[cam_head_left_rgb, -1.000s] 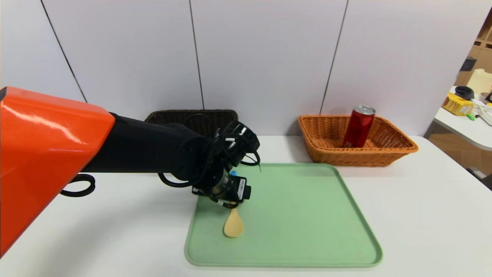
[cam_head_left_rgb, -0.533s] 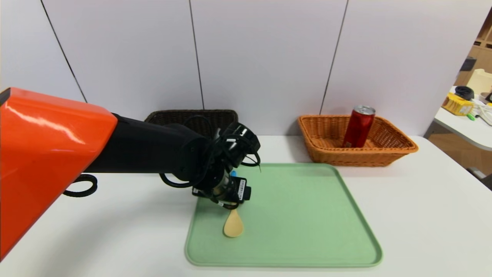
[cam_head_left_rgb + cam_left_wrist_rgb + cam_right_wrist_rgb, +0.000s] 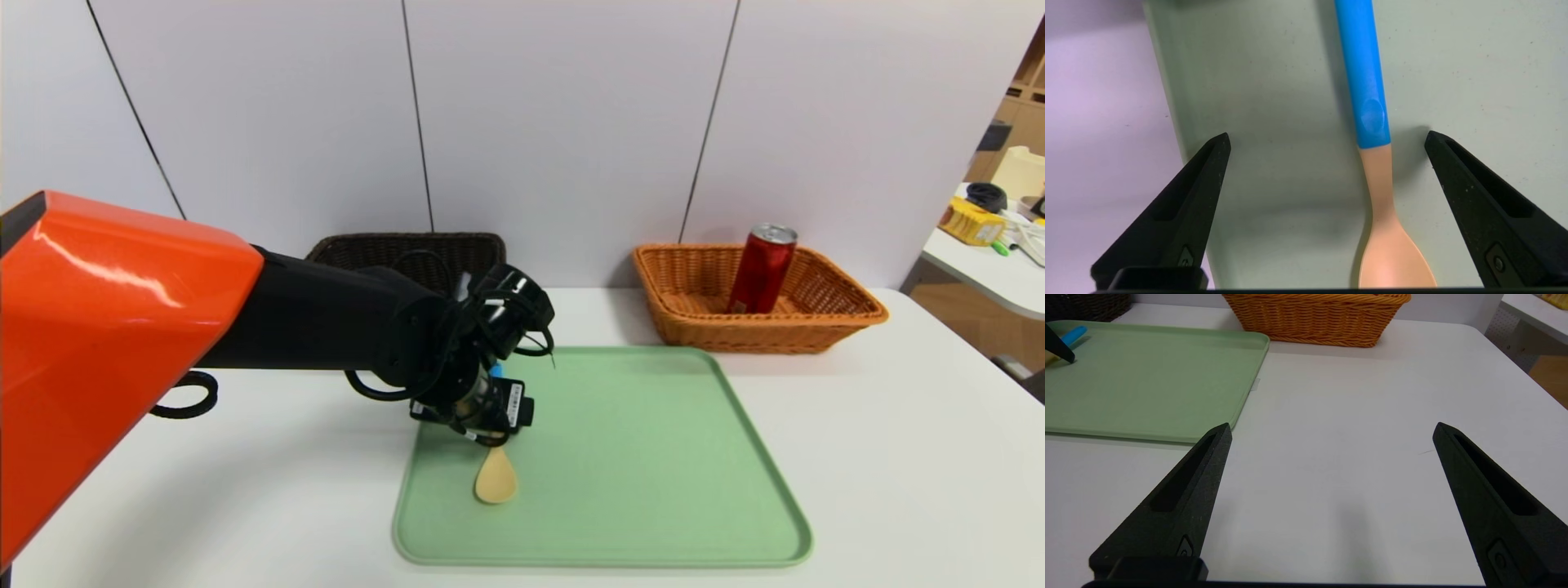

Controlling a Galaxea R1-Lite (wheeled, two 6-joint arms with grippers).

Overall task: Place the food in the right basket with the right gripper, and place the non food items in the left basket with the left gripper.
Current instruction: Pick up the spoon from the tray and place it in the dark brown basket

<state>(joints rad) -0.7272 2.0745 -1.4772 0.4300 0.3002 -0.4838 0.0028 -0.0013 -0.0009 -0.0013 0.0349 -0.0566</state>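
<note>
The pale yellow spoon (image 3: 495,478) with a blue handle (image 3: 1363,81) lies on the green tray (image 3: 653,457) near its left edge. My left gripper (image 3: 490,420) hangs just over the spoon's neck. In the left wrist view the left gripper (image 3: 1327,136) is open, and its fingers straddle the spoon (image 3: 1380,179) without touching it. The red can (image 3: 761,269) stands tilted in the orange right basket (image 3: 849,314). The dark left basket (image 3: 392,249) sits behind the left arm, which partly hides it. My right gripper (image 3: 1332,426) is open and empty, low over bare table to the right of the tray (image 3: 1147,375).
The white table (image 3: 898,425) ends close on the right. Beyond it stands a side table with clutter (image 3: 980,220). A wall of grey panels runs right behind both baskets. The orange basket (image 3: 1318,318) stands ahead of the right gripper.
The left arm's orange shell has shifted slightly right and down. The left gripper has sunk a little over the spoon. Spoon, can and baskets have not moved.
</note>
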